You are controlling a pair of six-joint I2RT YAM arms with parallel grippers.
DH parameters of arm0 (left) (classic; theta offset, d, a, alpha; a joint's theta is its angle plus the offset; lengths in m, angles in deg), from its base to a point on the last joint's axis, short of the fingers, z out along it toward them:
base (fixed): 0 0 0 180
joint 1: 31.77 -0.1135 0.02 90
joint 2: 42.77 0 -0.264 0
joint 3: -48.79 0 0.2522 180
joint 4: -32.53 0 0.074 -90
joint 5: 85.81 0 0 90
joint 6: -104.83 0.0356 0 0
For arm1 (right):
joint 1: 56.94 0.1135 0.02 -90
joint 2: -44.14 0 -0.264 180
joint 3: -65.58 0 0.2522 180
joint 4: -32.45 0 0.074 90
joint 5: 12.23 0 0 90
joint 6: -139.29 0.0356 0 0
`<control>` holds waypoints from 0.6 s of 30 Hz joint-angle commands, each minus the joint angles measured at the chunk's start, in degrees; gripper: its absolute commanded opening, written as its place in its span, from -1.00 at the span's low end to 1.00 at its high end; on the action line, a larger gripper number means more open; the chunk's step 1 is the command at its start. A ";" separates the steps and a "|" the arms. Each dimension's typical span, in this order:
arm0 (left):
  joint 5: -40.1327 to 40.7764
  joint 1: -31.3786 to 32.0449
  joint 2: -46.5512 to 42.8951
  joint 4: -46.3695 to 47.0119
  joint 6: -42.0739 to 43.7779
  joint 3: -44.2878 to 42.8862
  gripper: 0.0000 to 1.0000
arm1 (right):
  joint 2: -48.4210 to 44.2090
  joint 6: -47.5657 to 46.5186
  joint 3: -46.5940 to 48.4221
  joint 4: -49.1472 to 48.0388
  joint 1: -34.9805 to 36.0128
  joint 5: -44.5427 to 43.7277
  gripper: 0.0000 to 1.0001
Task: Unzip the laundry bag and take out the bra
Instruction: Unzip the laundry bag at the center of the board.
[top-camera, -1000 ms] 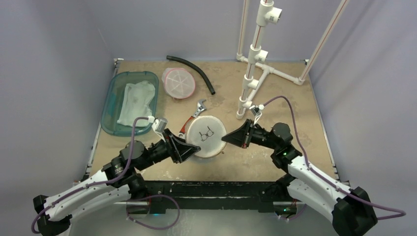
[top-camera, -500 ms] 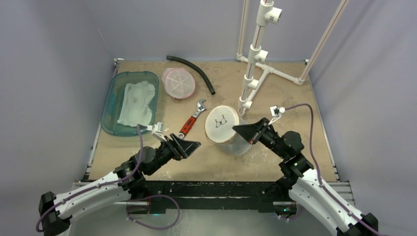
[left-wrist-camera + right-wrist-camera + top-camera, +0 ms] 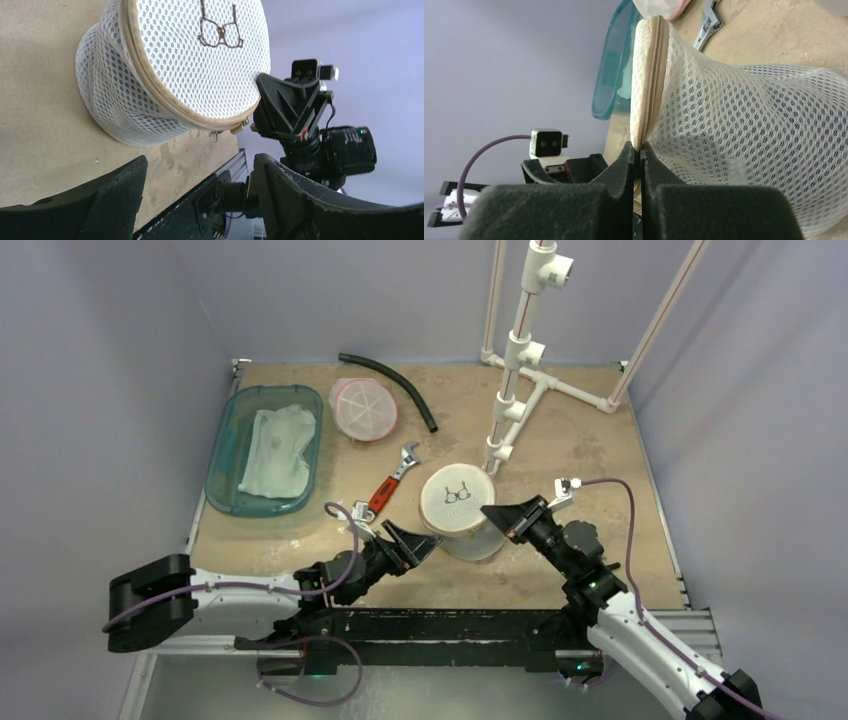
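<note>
Gripping the laundry bag [image 3: 458,502] on the tan, lilac-walled table [image 3: 580,430], right jaws clamp; left jaws gape.

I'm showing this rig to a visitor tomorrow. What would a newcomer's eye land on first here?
The round white mesh laundry bag, tilted in the middle of the table with a bra drawn on its lid, stands out first. The right tool is shut on its tan zipper seam at the rim, while the left tool stands open beside it, not touching. After that comes the teal tray holding a white cloth at the far left.
</note>
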 commanded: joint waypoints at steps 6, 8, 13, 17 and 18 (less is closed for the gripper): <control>5.64 0.26 11.69 9.83 -9.01 -7.98 0.44 | -4.88 1.00 -1.70 2.14 0.03 -2.70 -1.00; 5.63 0.30 14.44 10.68 -9.26 -9.61 0.39 | -5.10 0.72 -1.55 2.74 0.07 -2.44 -1.00; 4.51 0.24 19.76 8.37 -10.98 -13.80 0.25 | -5.34 -0.92 -0.52 4.86 -0.03 -2.00 -1.00; 5.24 0.24 21.24 7.78 -12.76 -13.83 0.16 | -6.52 -4.85 1.48 6.97 0.02 -1.21 -1.00; 5.90 0.18 21.03 7.40 -12.89 -13.66 0.11 | -6.65 -6.12 2.16 7.77 0.03 -0.99 -1.00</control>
